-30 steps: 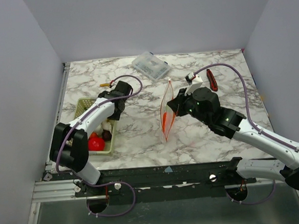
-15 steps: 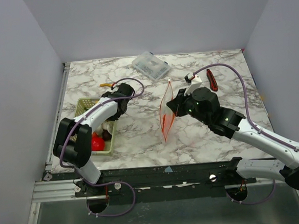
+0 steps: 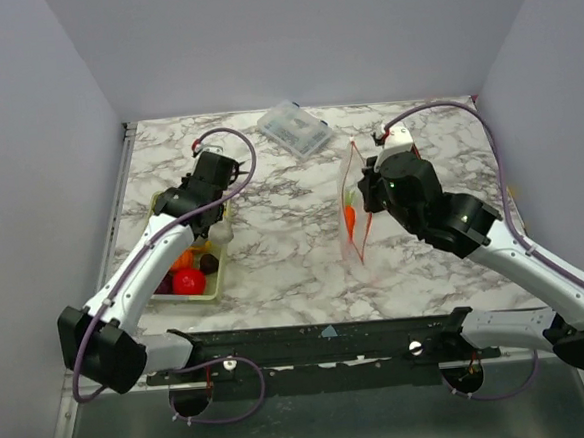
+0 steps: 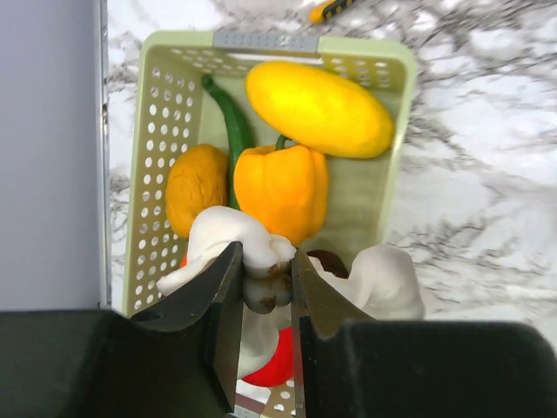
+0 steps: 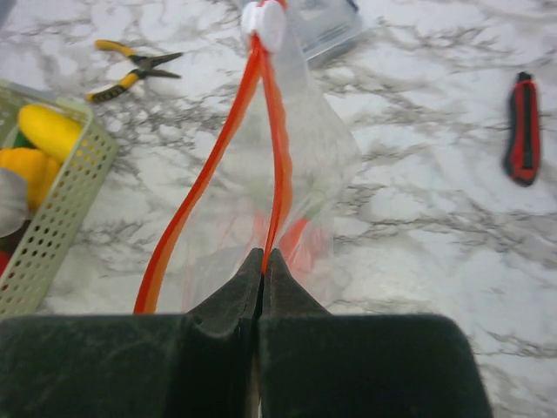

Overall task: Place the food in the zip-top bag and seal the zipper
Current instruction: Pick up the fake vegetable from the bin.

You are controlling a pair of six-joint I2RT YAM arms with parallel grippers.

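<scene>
My left gripper (image 4: 261,261) is shut on a white garlic (image 4: 248,237) over the pale green basket (image 4: 158,131); it also shows at the basket's right side (image 3: 218,227). In the basket lie a yellow lemon (image 4: 318,109), an orange pepper (image 4: 280,178) and a red tomato (image 4: 277,367). My right gripper (image 5: 263,254) (image 3: 365,198) is shut on one side of the zipper (image 5: 278,157). It holds the zip-top bag (image 5: 324,148) (image 3: 354,225) upright with its mouth parted. An orange carrot (image 3: 350,218) lies inside the bag.
Yellow-handled pliers (image 5: 135,70) lie behind the basket. A clear lidded box (image 3: 295,129) stands at the back centre. A dark-red utility knife (image 5: 522,131) lies to the right of the bag. Grey walls close in the table on three sides.
My left gripper has closed on the white garlic and the left arm has swung to a new pose over the basket. The right gripper has carried the bag to the right.
</scene>
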